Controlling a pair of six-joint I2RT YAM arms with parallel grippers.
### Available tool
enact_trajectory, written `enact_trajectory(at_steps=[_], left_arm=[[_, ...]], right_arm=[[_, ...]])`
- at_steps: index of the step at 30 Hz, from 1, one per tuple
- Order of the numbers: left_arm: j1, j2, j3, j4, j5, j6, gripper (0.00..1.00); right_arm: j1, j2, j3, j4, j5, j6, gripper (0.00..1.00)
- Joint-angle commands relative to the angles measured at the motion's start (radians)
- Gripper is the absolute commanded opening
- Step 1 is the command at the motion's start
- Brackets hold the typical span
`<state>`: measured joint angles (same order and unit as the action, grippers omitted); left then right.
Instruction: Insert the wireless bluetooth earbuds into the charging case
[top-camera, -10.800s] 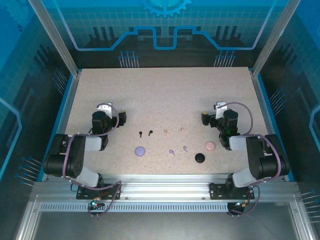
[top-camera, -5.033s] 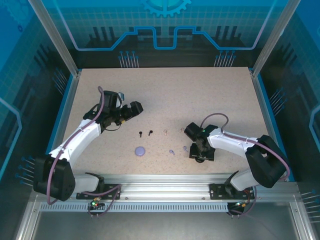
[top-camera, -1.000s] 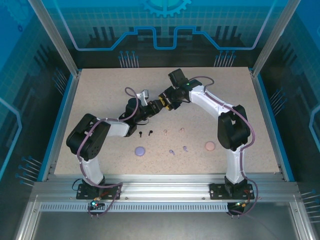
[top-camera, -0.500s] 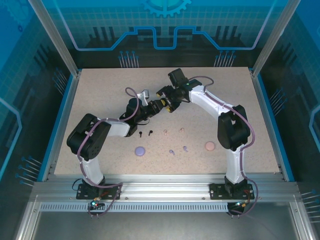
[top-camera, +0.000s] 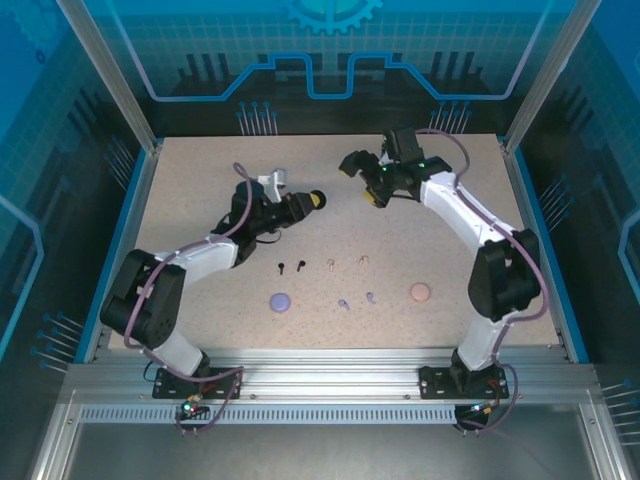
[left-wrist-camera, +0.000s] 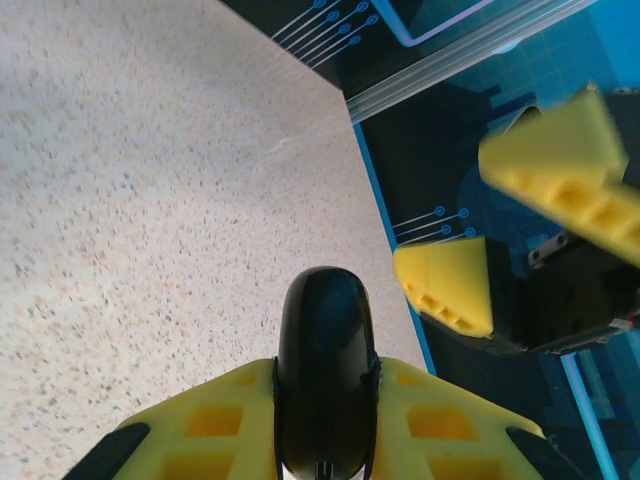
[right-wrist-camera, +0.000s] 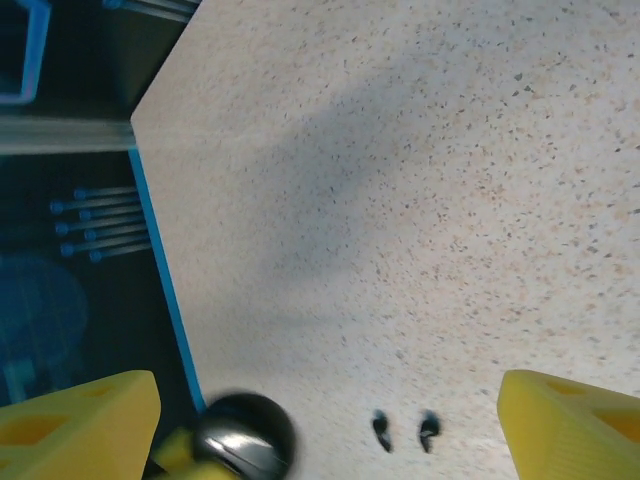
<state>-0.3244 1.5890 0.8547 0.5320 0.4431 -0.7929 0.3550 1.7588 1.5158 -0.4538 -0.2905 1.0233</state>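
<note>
Since half a second earlier the two arms have separated: the right tool (top-camera: 360, 180) has drawn back toward the far right of the bench (top-camera: 200, 170), and the left tool (top-camera: 305, 203) has shifted left, carrying the black charging case (top-camera: 316, 200) with it. The left tool is clamped on this case, which stands on edge between the yellow fingers (left-wrist-camera: 430, 400) and is held above the bench; whether its lid is open cannot be told, though the left wrist view suggests a closed shell. The right tool stands spread wide and holds nothing. All six earbuds lie on the bench nearer the arm bases: the black earbuds (top-camera: 292, 266) side by side, the pinkish-beige earbuds (top-camera: 330, 265) to their right, and the lilac earbuds (top-camera: 343, 304) nearer still. The lilac case (top-camera: 280, 300) and the pink case (top-camera: 420, 292) rest to either side of them. The step in hand appears to be preparing the black case after a hand-over. The next move probably calls for opening its lid while the left tool steadies it, then a fine pinch on one tiny black earbud.
</note>
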Motion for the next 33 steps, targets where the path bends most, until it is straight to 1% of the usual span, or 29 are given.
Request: enact_trajectory(at_steps=[1,3,5,8,13,21,33], left_arm=[[0.065,-0.048,0.045,-0.117,0.169,0.081,0.0],[0.099,-0.058,0.06,-0.143,0.224,0.094,0.0],[0.119,-0.063,0.074,-0.172,0.245,0.107,0.0],[0.128,-0.068,0.081,-0.17,0.234,0.098,0.0],[0.127,-0.043,0.075,-0.072,0.245,0.015,0.0],[0.127,-0.042,0.081,-0.071,0.271,0.008,0.0],[0.121,-0.049,0.104,-0.072,0.285,-0.001,0.0]], right_arm=[[-0.02,-0.074,-0.131,0.228,-0.146,-0.254,0.88],[-0.021,-0.104,-0.184,0.297,-0.218,-0.332,0.88],[-0.015,-0.105,-0.204,0.316,-0.262,-0.361,0.88],[0.005,-0.086,-0.219,0.343,-0.278,-0.324,0.87],[0.055,-0.037,-0.251,0.494,-0.306,-0.199,0.86],[0.096,0.02,-0.167,0.47,-0.318,-0.234,0.84],[0.102,0.082,-0.141,0.474,-0.313,-0.215,0.79]])
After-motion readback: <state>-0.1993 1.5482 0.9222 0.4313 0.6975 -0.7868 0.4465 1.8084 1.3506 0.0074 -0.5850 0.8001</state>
